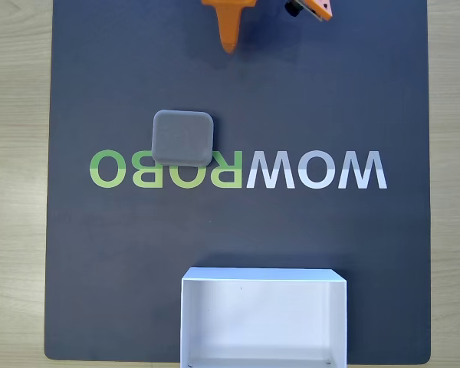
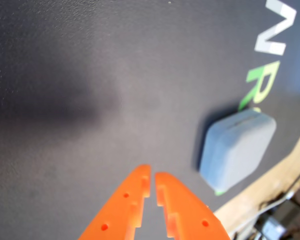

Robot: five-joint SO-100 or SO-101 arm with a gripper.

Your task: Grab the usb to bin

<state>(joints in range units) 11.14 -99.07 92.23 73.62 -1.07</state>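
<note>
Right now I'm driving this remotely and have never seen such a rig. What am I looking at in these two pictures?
The fixed view looks straight down on a dark mat printed with WOWROBO. The orange pointed piece at its top edge is the arm's end effector. The grey square block lies on the lettering, untouched. The white box at the bottom edge is the bin. The wrist view rides on the arm: its end effector has both fingers nearly together and holds nothing; the block lies off to the right.
</note>
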